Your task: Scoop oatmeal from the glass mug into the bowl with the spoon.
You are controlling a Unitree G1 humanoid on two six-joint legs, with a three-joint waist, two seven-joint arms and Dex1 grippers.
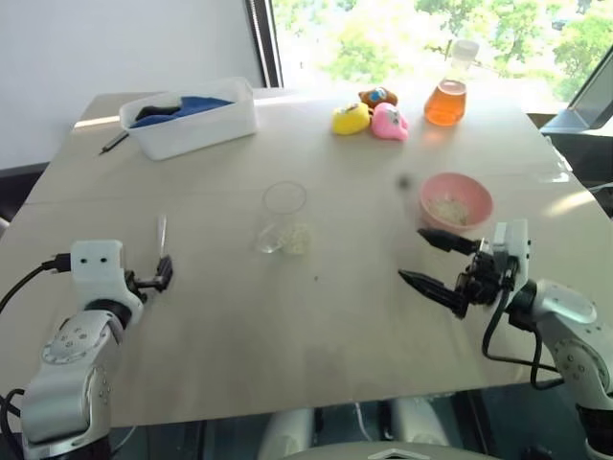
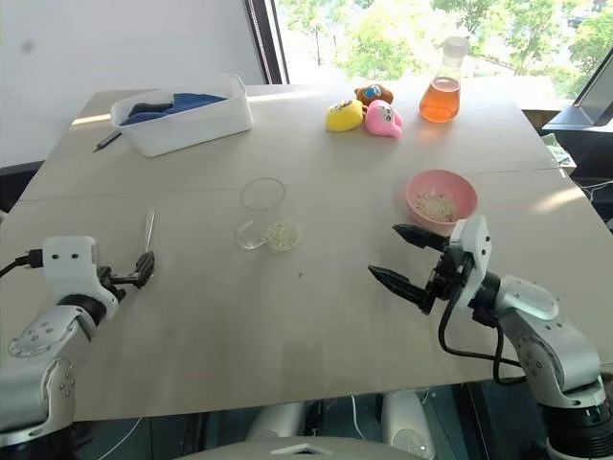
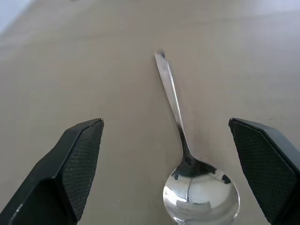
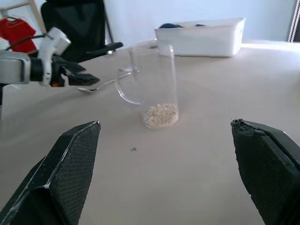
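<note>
From the head camera, the table [image 1: 316, 326] spreads out pale and wide. The mug [image 1: 284, 218] stands near its middle with a little oatmeal [image 1: 298, 240] in the bottom. The pink bowl [image 1: 456, 200] sits off to the right of it, well apart, and holds a small heap of flakes too. The spoon [image 1: 161, 233] lies flat on the table to the left of the mug, its handle pointing away from the robot. The left gripper [image 1: 163, 274] hovers just short of the spoon's near end, its fingers spread and holding nothing. The right gripper [image 1: 433, 264] hangs in front of the bowl, pointing left toward the mug, its two black fingers wide apart and empty. At the far edge stand a white tub [image 1: 191, 116] with something blue in it, a pen [image 1: 114, 143] just beside the tub, three small toys [image 1: 372, 113] and a flask [image 1: 447, 87] of orange liquid.

From the left wrist, the spoon [image 3: 187, 164] lies on the bare table between the two spread fingers [image 3: 77, 164], its bowl nearest and face up, touching neither one.

From the right wrist, the mug [image 4: 152, 84] stands upright straight ahead between the spread fingers [image 4: 70, 168], well clear of them, its handle turned toward the left gripper [image 4: 79, 75]. The oatmeal [image 4: 161, 115] covers its bottom. The spoon [image 4: 101, 86] lies beyond the mug, by the left gripper, and the tub [image 4: 201, 36] sits behind.
</note>
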